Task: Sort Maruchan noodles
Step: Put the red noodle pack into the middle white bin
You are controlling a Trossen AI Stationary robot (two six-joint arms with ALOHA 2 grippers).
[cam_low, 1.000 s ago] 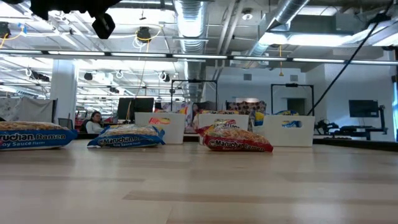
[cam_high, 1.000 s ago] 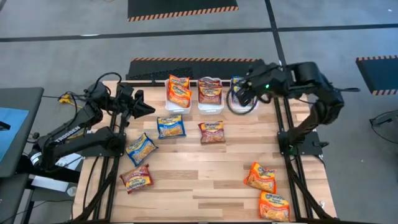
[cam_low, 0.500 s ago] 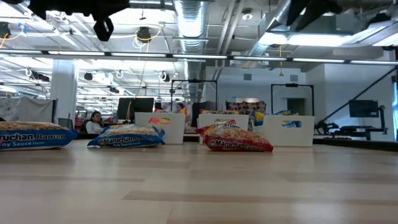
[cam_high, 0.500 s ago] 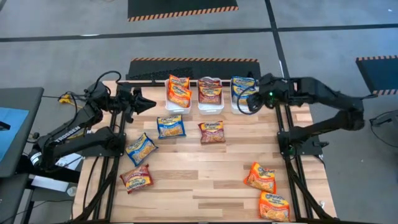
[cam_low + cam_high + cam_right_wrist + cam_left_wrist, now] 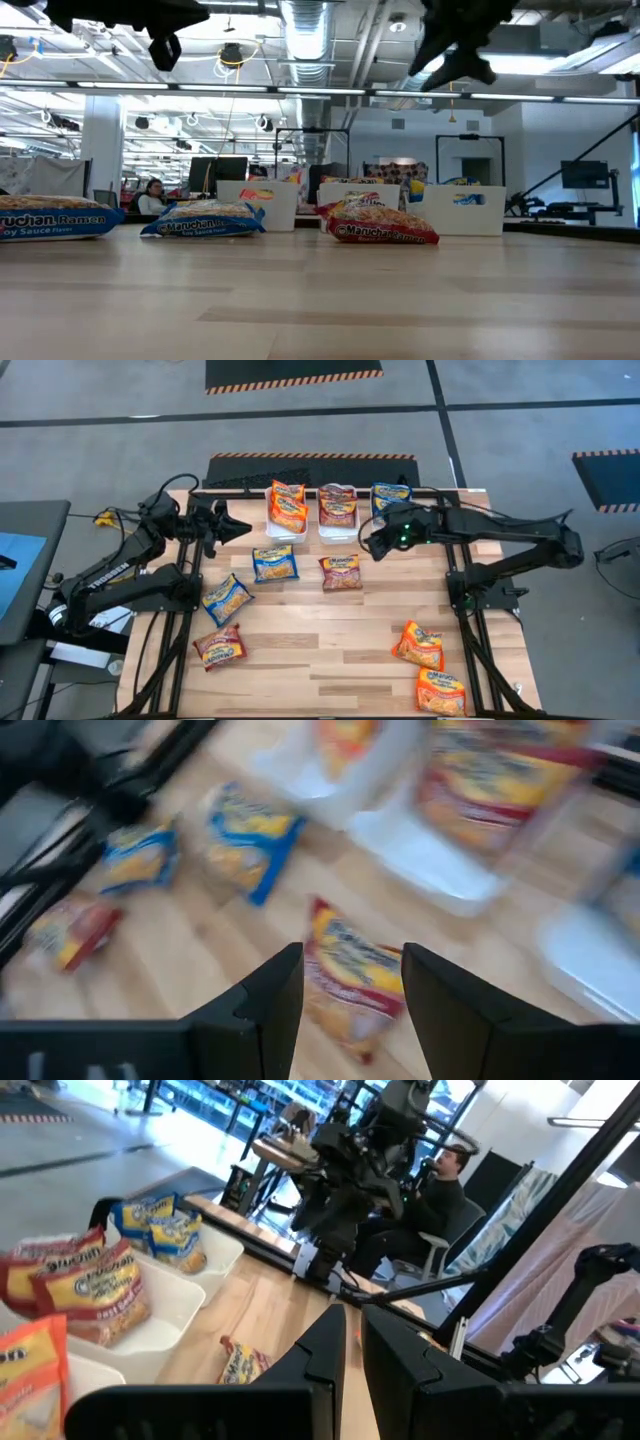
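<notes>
**As the right gripper hangs open, a red packet lies just below**

The right gripper (image 5: pixel 372 546), jaws wide and empty, hangs above the table beside the bins (image 5: pixel 338 526). The red packet (image 5: pixel 341 572) lies just nearer and left of it. The left gripper (image 5: pixel 243 528) waits shut, far left.

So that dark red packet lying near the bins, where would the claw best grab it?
Probably from straight above. The red packet lies flat on the table, with no edge standing up. The open right gripper hovers close by. I would pinch it across its narrow width, near the middle, where the puffy wrapper gives the fingers something to close on.
</notes>
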